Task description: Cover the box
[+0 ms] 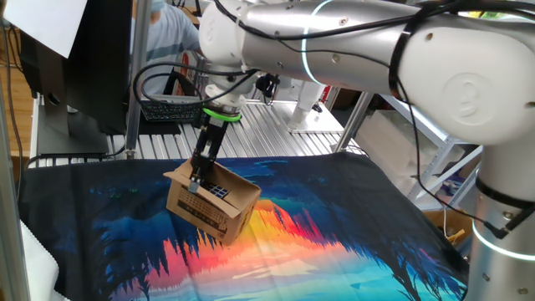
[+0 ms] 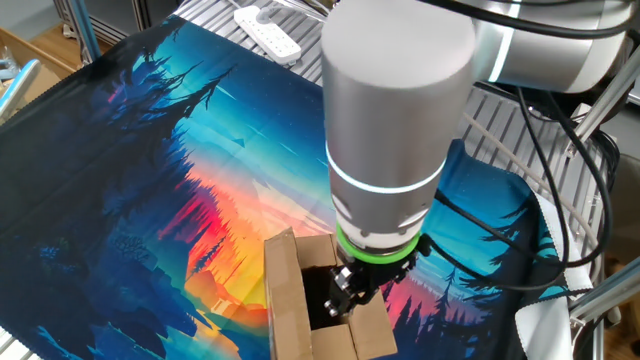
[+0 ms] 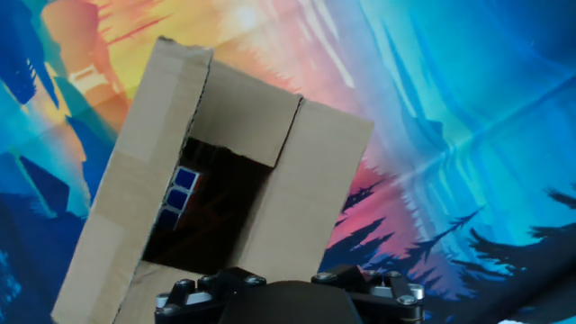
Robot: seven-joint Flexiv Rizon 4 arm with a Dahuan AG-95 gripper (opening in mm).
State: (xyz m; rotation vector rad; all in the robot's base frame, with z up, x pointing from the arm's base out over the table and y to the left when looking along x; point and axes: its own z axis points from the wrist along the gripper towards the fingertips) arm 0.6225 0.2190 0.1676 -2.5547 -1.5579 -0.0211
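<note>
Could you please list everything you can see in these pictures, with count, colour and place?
box: one, brown cardboard with black print on its side, flaps partly open, near the middle of the cloth.
cube: one, blue squares showing, inside the box.
cloth: one, blue, orange and teal forest print, spread over the table.
power strip: one, white, on the metal slats beyond the cloth.
keyboard: one, black, behind the cloth.
arm: one, silver-grey, reaching over the table.
gripper: one, black, at the box's opening; open or shut is unclear.
</note>
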